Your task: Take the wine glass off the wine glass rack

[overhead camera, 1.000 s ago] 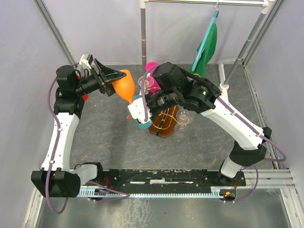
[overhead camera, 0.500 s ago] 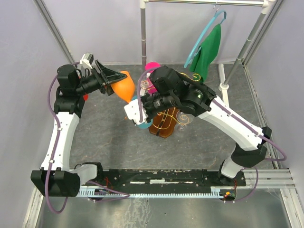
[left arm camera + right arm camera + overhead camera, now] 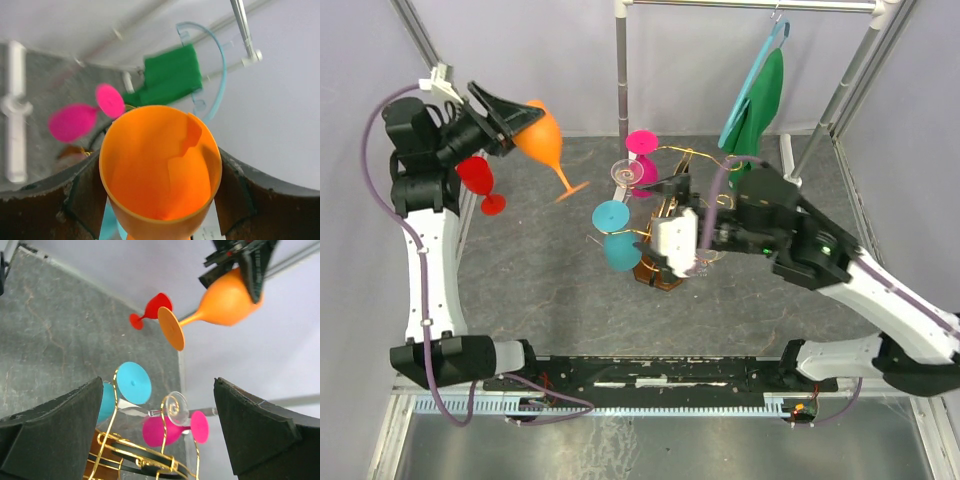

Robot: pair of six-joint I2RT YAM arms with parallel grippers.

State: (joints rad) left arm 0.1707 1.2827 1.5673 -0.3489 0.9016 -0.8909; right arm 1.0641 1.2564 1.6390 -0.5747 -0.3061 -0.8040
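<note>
Fingers of the left gripper were clamped on the bowl of the orange wine glass, one on each side, as the left wrist view showed plainly. The glass was held in the air at the back left of the table, tilted, with its stem and foot pointing down toward the middle. It was well clear of the rack and touched none of the gold wire arms.

The rack stood near the middle of the table on its brown wooden base. At least four glasses hung on it: a blue glass on the left side, nearest the orange one, a pink glass at the back, a clear glass just beside the pink one, and another clear glass on the right side. The blue glass and the curled wire ends lay between the rack's middle and the held glass.

The right gripper was close against the rack from the right, facing left across it, with its fingers spread wide and nothing between them. Whether it touched the wires could not be told.

A red glass sat close to the left arm, below the held glass; whether it stood upright or lay over could not be told. Behind the rack ran a grey clothes rail with a white post. A green cloth hung from the rail on a light blue hanger, well apart from both grippers.
</note>
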